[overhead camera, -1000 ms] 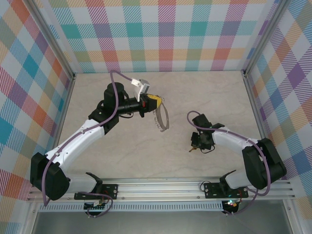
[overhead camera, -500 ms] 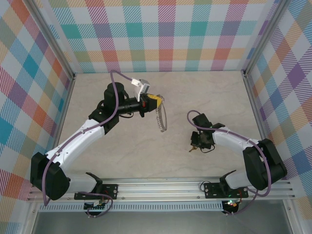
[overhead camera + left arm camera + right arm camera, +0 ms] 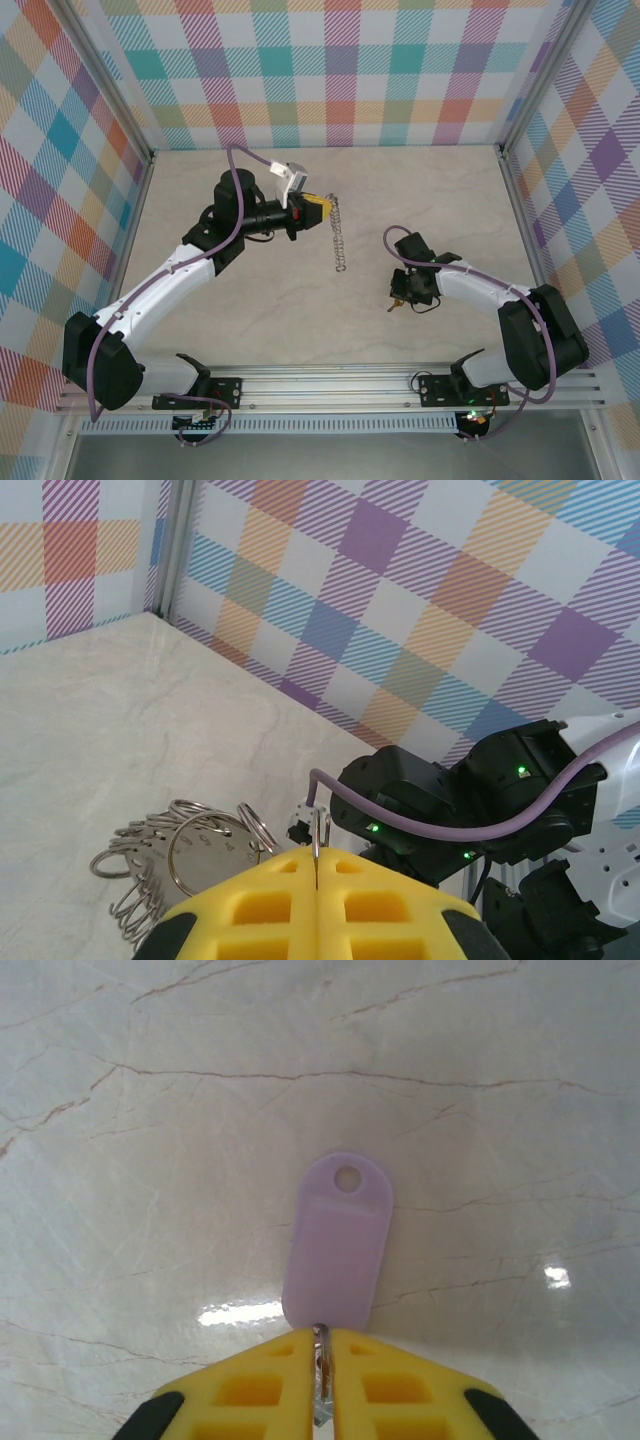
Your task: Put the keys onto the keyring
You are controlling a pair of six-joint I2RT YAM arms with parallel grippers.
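Observation:
My left gripper (image 3: 321, 205) is shut on the keyring (image 3: 340, 240), which hangs edge-on as a thin line fringed with small silvery pieces. In the left wrist view the yellow pads (image 3: 270, 900) pinch the ring's thin wire (image 3: 318, 832), and the small silvery rings (image 3: 195, 850) bunch at the left. My right gripper (image 3: 400, 296) is low over the table, right of the keyring and apart from it. In the right wrist view my right gripper (image 3: 321, 1338) is closing on the silvery part of the key (image 3: 338, 1240). The key's lilac head sticks out ahead over the marble.
Checked walls (image 3: 330, 70) and metal posts (image 3: 520, 200) box in the marble table (image 3: 250, 320). In the left wrist view the right arm's black body (image 3: 470, 800) and purple cable lie just beyond the keyring. A metal rail (image 3: 330, 385) runs along the near edge.
The keyring has swung in the left gripper from a tilted hoop to hanging edge-on. The right gripper with the key has barely moved.

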